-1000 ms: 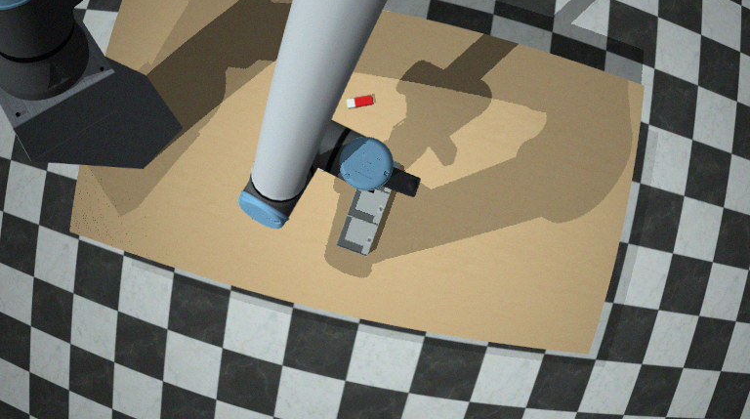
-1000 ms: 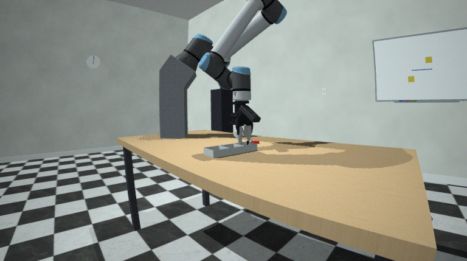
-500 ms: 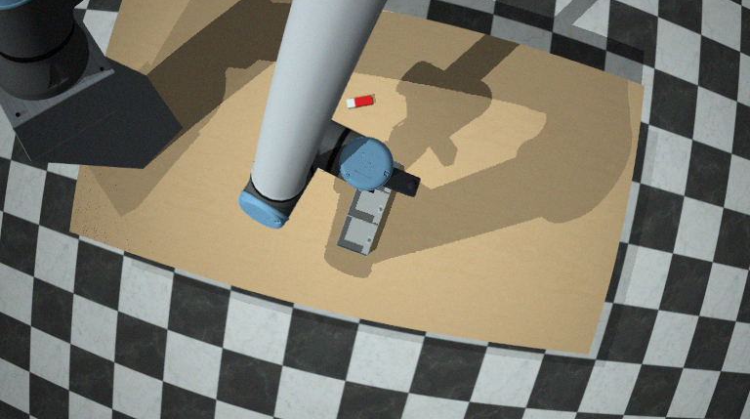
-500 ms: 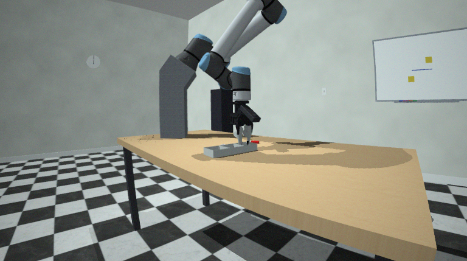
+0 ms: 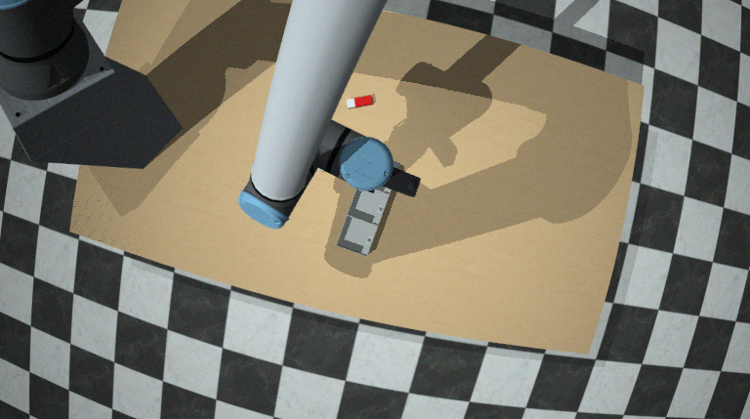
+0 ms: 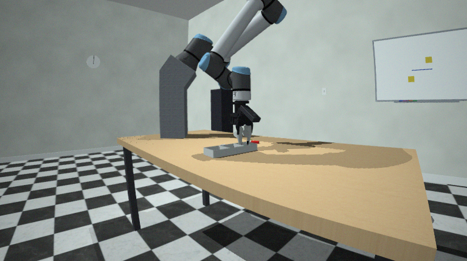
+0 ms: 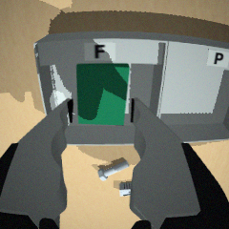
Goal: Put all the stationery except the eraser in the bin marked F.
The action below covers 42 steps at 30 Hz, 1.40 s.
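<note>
Two joined grey bins (image 5: pixel 361 221) stand upright on the table. In the wrist view, the bin marked F (image 7: pixel 97 50) is on the left and the bin marked P (image 7: pixel 191 81) is on the right. A flat green pad (image 7: pixel 103 94) lies inside bin F, with a pale object at the bin's left wall. My gripper (image 7: pixel 101 100) hangs just above bin F. Its fingers stand slightly apart on either side of the pad, with a thin gap on each side. It also shows in the side view (image 6: pixel 243 137). The red and white eraser (image 5: pixel 360 102) lies on the table beyond the bins.
A small grey bolt (image 7: pixel 112 169) and another small grey part (image 7: pixel 125 187) lie on the table just before bin F. Bin P looks empty. The robot's dark base (image 5: pixel 82 115) stands at the table's back left corner.
</note>
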Tool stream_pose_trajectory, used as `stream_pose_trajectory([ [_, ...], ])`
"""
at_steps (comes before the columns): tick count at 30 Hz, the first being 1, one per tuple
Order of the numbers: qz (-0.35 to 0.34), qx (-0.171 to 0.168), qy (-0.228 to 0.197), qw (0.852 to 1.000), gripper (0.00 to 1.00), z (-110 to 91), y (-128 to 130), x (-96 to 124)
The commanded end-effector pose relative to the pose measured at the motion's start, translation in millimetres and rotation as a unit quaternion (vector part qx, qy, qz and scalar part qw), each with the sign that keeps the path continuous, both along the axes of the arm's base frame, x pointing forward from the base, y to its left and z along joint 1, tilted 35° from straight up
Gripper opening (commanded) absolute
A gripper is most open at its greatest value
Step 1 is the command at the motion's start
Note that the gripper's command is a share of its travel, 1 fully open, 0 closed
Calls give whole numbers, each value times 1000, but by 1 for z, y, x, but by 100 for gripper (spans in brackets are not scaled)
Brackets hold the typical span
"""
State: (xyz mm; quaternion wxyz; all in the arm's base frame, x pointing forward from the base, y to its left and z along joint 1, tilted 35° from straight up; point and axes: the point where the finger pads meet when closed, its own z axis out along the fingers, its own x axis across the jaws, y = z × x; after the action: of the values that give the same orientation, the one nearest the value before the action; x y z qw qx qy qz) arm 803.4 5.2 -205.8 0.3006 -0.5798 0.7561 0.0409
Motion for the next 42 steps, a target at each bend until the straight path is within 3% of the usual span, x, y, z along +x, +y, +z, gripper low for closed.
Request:
stream_pose_trajectory([
  [1, 0, -1, -1, 1000, 28, 1, -1, 1],
  [15, 0, -1, -1, 1000, 28, 1, -1, 1],
  [42, -1, 0, 0, 1000, 28, 26, -14, -13],
])
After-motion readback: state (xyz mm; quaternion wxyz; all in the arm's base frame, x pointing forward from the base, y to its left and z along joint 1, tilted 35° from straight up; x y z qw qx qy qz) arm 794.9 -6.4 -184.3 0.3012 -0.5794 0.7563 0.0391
